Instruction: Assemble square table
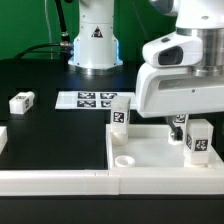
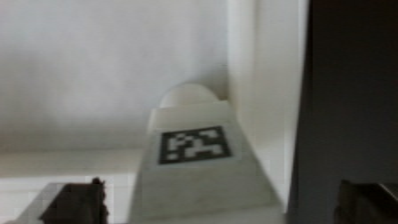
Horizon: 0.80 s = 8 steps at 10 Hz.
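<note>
The white square tabletop point(image 1: 155, 150) lies at the exterior view's lower right, with a round socket point(image 1: 124, 159) near its front corner. Two tagged white legs stand on it: one at its far left corner point(image 1: 118, 113), one at the right point(image 1: 198, 141). My gripper point(image 1: 186, 128) hangs over the right leg. In the wrist view that leg point(image 2: 199, 150) stands between my dark fingertips point(image 2: 75, 202), with a gap on each side; the gripper point(image 2: 219, 206) is open. A third leg point(image 1: 22, 101) lies loose on the black table at the left.
The marker board point(image 1: 88, 99) lies behind the tabletop, in front of the robot base point(image 1: 95, 45). A long white rail point(image 1: 55, 181) runs along the front edge. Another white part point(image 1: 3, 140) shows at the left edge.
</note>
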Each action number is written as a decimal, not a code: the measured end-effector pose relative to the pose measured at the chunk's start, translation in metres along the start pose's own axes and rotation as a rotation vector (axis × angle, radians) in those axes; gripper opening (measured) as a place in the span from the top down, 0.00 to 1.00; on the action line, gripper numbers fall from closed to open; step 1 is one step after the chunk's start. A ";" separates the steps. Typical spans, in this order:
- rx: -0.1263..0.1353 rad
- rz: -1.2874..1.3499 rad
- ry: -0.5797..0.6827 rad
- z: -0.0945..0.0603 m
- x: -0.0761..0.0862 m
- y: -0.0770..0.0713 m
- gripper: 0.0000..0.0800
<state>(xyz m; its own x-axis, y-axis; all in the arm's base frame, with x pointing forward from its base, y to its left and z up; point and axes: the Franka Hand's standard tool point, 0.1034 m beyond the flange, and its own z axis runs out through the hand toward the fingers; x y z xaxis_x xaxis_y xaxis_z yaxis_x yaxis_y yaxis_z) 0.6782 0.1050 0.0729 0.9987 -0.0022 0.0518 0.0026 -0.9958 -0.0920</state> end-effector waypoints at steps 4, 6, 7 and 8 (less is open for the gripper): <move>0.007 0.089 0.004 0.000 0.001 0.000 0.36; 0.009 0.238 0.003 0.000 0.001 0.000 0.63; 0.011 0.316 0.005 0.000 0.001 0.001 0.63; 0.027 0.449 0.013 0.000 0.001 0.003 0.63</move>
<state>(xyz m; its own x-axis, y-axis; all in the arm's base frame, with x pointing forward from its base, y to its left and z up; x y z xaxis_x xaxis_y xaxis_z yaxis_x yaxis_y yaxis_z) 0.6797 0.1022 0.0722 0.9006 -0.4345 0.0137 -0.4290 -0.8932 -0.1346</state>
